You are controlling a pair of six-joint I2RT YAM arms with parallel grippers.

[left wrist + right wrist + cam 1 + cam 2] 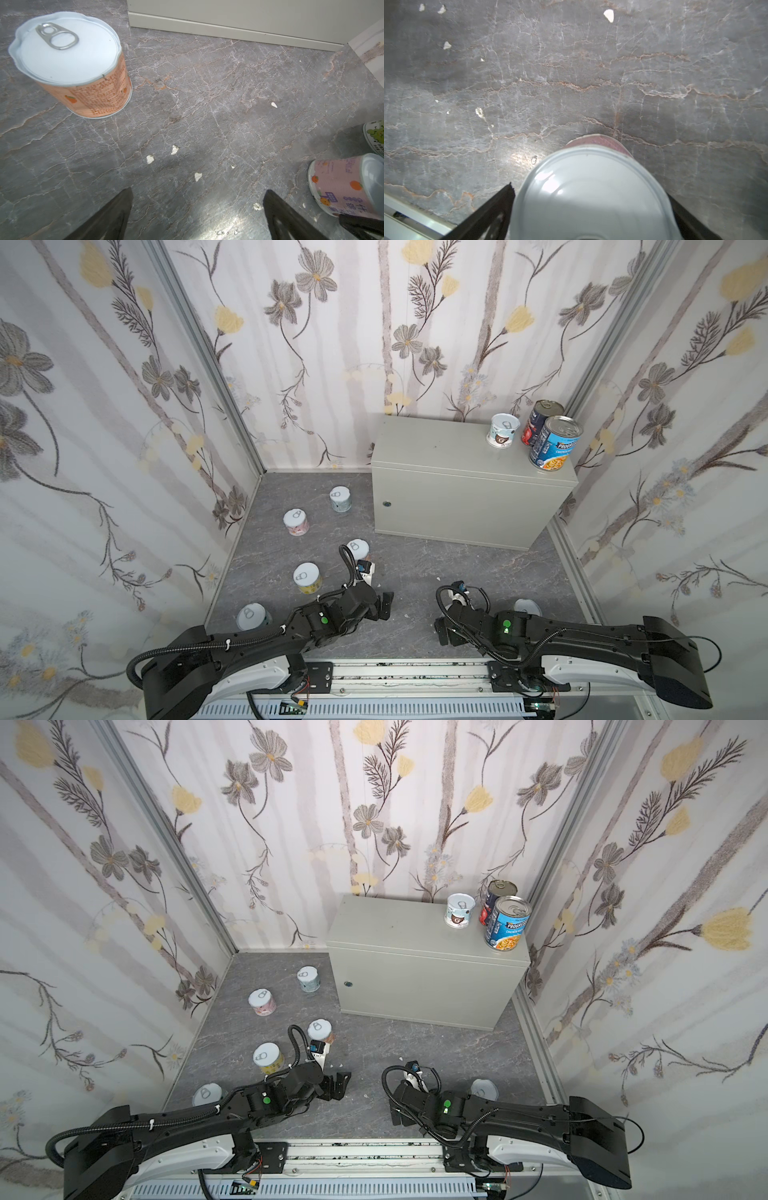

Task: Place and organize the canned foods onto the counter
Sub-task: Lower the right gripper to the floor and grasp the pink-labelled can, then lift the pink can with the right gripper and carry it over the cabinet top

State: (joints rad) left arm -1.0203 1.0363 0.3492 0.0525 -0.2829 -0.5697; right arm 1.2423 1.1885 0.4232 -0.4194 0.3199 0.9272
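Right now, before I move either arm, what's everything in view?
Counter: 1, light grey, back right.
Tall cans: 2, blue, navy-red, counter's right end.
Short can: 1, teal-white, on counter beside them.
Floor cans: 7; teal, pink, orange, yellow, one unclear at left; green by right arm; another pink between right fingers.
Floor: dark grey marble, white flecks.
Walls: floral paper.
Left gripper: open, empty, over floor.
Right gripper: open, straddling that pink can.

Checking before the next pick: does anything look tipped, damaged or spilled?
The pink can stands upright between the right gripper's open jaws, like the upright orange can, whose lid rim looks wavy, possibly dented. Also, white chips dot the floor.
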